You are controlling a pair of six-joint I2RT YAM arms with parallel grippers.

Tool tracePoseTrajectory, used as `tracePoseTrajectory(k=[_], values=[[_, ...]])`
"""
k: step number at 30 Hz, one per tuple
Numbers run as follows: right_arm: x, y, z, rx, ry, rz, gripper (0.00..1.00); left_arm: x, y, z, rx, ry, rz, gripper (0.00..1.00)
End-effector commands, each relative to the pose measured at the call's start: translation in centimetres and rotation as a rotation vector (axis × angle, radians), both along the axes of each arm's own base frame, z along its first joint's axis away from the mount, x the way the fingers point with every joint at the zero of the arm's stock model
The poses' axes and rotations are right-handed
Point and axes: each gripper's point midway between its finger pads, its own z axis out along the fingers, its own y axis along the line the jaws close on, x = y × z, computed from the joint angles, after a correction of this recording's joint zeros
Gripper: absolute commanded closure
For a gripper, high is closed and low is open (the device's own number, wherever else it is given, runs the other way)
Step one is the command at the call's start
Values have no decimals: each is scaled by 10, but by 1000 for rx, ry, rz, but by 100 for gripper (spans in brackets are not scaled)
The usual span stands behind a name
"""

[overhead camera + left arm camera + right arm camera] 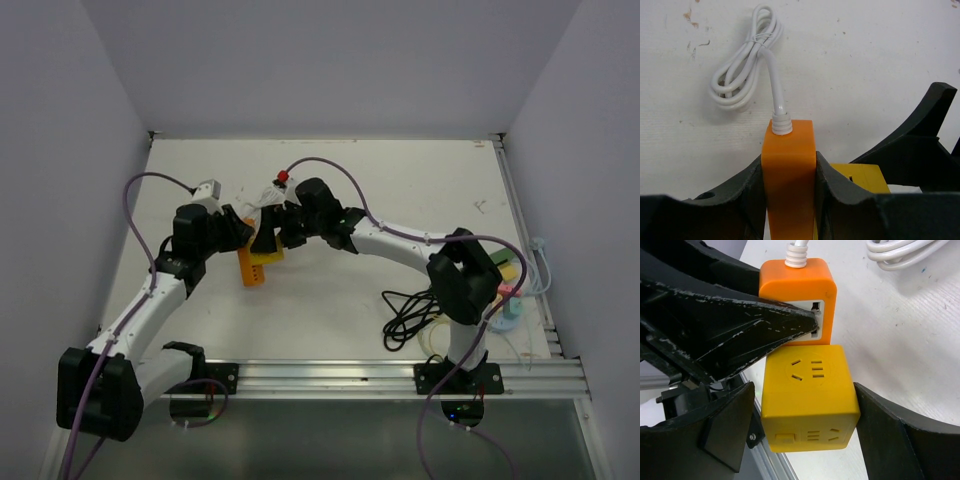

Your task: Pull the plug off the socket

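An orange socket block (pixel 788 165) with a white cable (pixel 747 65) is held up above the table, also seen in the top view (pixel 250 270). A yellow cube plug (pixel 810 395) is seated against its white socket face; it also shows in the top view (pixel 267 256). My left gripper (pixel 789 175) is shut on the orange socket block, a finger pressed on each side. My right gripper (pixel 807 410) straddles the yellow cube. Its right finger (pixel 880 425) touches the cube, and a thin gap shows at its left finger (pixel 732 420).
A coiled black cable (pixel 408 315) lies by the right arm's base. Small coloured objects (pixel 508 285) sit at the right edge. An aluminium rail (pixel 330 375) runs along the near edge. White walls enclose the table on three sides.
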Motion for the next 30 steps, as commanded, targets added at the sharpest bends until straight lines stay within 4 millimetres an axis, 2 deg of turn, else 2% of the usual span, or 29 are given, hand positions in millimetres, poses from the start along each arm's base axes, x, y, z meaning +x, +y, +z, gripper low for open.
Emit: tracePoseTrajectory(k=[1,5,8,9,11,12,13,18,19,24,30], values=[[1,8,9,10,-11,33,20,20,-6,64,1,-253,-46,100],[-4,7,4,-5,11,57,30,22,-3,68,25,-277,-43,100],[-9,6,4,-13,19,76,51,24,1,70,64,-294,-36,100],[-10,3,6,-14,11,77,66,25,5,71,84,-300,-23,100],[-10,-2,5,-33,4,70,82,26,11,70,135,-308,-16,100],[-10,-5,9,-36,-2,66,96,28,18,70,178,-316,3,100],[-12,-9,7,-54,1,63,100,27,23,68,206,-307,14,100],[-10,-30,17,-66,-17,41,100,30,60,67,371,-294,146,100],[-11,-33,19,-70,-19,41,100,26,65,60,397,-260,156,100],[-10,-61,23,-94,-21,35,100,21,97,58,513,-231,286,100],[-15,-95,23,-150,-9,52,100,18,117,63,593,-210,382,100]])
